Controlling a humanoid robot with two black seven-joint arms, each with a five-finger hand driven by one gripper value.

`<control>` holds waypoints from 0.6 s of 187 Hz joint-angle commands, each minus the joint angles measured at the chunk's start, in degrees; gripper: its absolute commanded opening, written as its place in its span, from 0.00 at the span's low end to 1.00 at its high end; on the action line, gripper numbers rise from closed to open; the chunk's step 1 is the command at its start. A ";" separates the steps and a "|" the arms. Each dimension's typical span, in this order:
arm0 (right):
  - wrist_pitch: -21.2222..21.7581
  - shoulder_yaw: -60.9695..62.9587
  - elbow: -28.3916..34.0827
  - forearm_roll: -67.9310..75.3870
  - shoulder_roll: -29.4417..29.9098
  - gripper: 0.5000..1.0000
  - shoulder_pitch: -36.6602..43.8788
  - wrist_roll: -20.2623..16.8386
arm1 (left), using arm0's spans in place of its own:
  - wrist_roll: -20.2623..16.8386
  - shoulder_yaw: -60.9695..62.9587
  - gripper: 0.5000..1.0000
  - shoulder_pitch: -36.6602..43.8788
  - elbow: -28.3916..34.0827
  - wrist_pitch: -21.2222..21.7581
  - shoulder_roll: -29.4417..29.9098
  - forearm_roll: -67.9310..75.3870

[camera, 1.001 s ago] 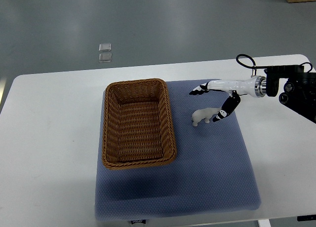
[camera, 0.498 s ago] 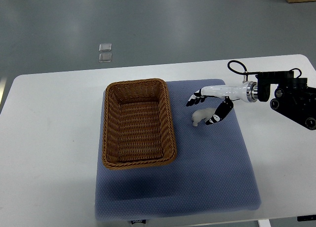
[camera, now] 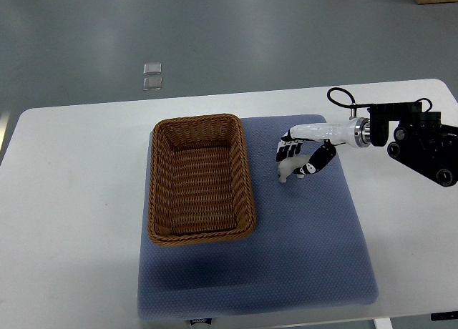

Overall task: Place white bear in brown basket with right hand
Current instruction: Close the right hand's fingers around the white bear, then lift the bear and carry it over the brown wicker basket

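Top view shows the small white toy bear (camera: 287, 171) standing on the blue textured mat (camera: 315, 243), in the mat's upper right part, just right of the brown woven wicker basket (camera: 200, 230), whose long axis runs from the far edge of the white table (camera: 71, 214) toward the near edge. The right hand (camera: 300, 154), white with black fingertips, reaches in from the table's right edge on a black forearm, and its fingers (camera: 286, 149) curl down over the bear's far side while the thumb sits against the near side, so the bear lies directly between them, largely in view. Its pale head, back and legs show, so its long axis appears to run left to right, roughly in line with the forearm. The fingers look closed around the bear, though whether the grip is firm cannot be judged, and the toy seems to rest on the mat, not yet lifted. The basket lies to the hand's left, near, with its right rim between the bear and the hollow; the coming move would need a lift above that rim, then a short carry leftward. No left arm shows.
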 commanded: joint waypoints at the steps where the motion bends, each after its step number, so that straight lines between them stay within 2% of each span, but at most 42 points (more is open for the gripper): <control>1: 0.00 -0.76 0.00 -0.01 -0.09 0.18 0.14 0.09 | 0.00 0.00 1.00 0.00 0.00 0.01 0.00 0.00; 20: 0.00 -0.76 0.00 -0.01 -0.09 0.15 0.05 0.18 | 0.00 0.00 1.00 0.00 0.00 0.01 0.00 0.00; 31: 0.00 -0.76 0.00 -0.01 0.00 0.08 0.05 0.27 | 0.00 0.00 1.00 0.00 0.00 0.01 0.00 0.00; 40: -0.09 -0.76 0.00 -0.01 0.00 0.07 0.05 0.36 | 0.00 0.00 1.00 0.00 0.00 0.01 0.00 0.00; 49: -0.09 -0.76 0.09 -0.01 -0.09 0.00 0.14 0.44 | 0.00 0.00 1.00 0.00 0.00 0.01 0.00 0.00; 112: 0.00 -0.49 0.53 0.25 0.00 0.00 4.18 1.41 | 0.00 0.00 1.00 0.00 0.00 0.01 0.00 0.00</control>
